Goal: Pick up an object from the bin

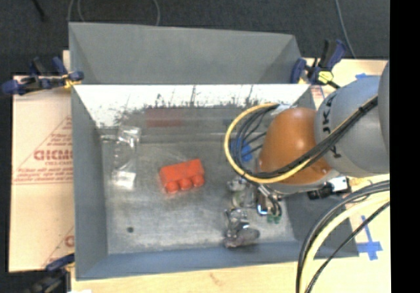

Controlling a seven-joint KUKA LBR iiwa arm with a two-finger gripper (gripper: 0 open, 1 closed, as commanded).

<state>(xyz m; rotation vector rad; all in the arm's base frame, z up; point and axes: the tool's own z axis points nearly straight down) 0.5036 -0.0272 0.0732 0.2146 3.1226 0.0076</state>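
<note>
Because the arm reaches in from the right, you will find the gripper (240,214) low in the bin (88,173), towards its lower right corner. It is directly above a small dark lump (241,238) lying against the bottom wall. Whether the gripper is clenched or released, you cannot tell. A red studded block (182,176) sits mid-floor, apart to the left, and a clear plastic piece (123,157) lies near the left wall. Note the tight margin at the bottom wall; the open floor is to the gripper's left.
</note>
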